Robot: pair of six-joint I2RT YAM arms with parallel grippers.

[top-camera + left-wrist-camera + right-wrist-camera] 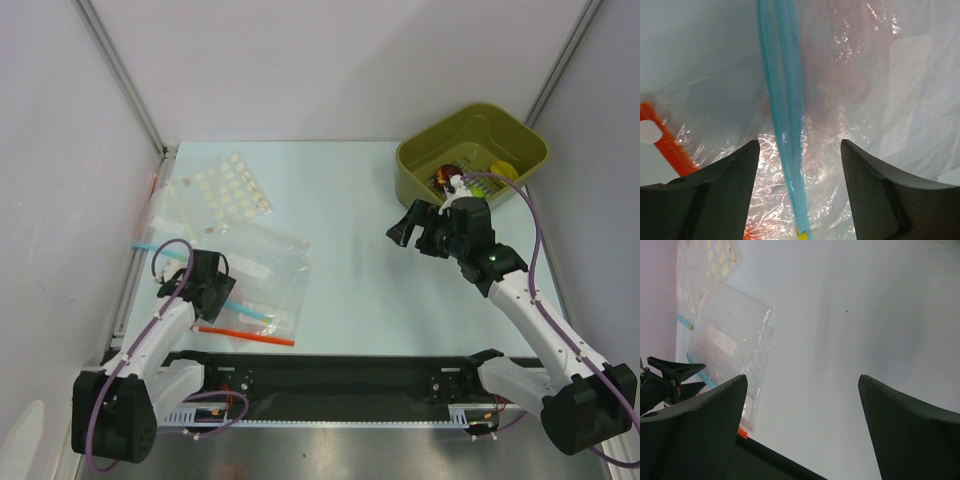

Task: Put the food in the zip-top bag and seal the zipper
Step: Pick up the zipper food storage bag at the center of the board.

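The zip-top bag (268, 262) lies flat at the table's left, and its light blue zipper (250, 307) runs diagonally across it. My left gripper (218, 288) hovers low over that strip. In the left wrist view the zipper (785, 100) passes between the fingers of the left gripper (800, 143), which is open and touches nothing. The food sits in an olive bin (520, 143) at the back right: a dark red fruit (446, 175), a yellow one (506, 169), and a bit of green beside my arm. My right gripper (406, 224) hangs open and empty in front of the bin, above bare table (802, 377).
A clear bag with white dots (226, 194) lies behind the plain bag. Another bag's red-orange strip (245, 335) lies near the front edge, and the same red-orange strip (669, 145) shows beside my left finger. Walls close in the table on the left, back and right.
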